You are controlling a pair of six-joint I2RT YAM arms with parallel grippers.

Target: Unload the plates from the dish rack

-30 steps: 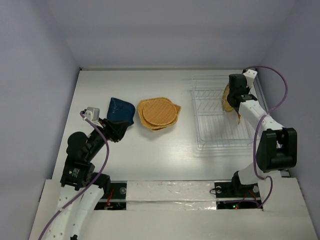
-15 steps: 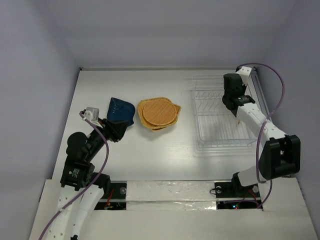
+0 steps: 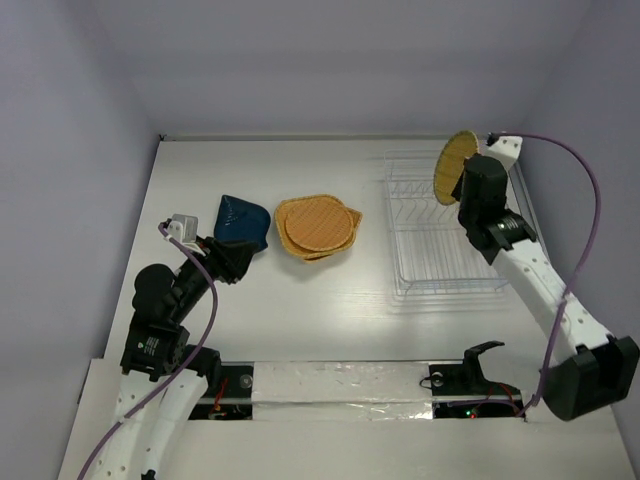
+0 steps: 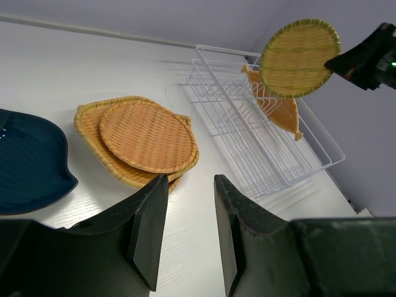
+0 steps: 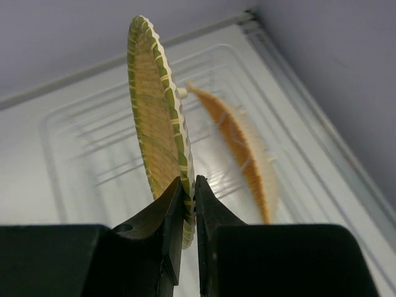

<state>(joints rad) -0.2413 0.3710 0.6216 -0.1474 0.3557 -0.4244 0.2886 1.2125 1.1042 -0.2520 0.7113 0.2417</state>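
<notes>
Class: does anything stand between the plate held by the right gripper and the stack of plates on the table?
The left part of the dish rack does. The right gripper holds the plate on edge above the rack, and only bare table lies between the rack and the stack. The other racked plate is on the far side.

We are finding the dish rack (image 3: 440,258) sitting right, racked plate (image 4: 283,112) inside, held plate (image 3: 455,165) above its far end; plate stack (image 3: 315,226) lying left, leftmost plate (image 3: 242,221) beside it.
</notes>
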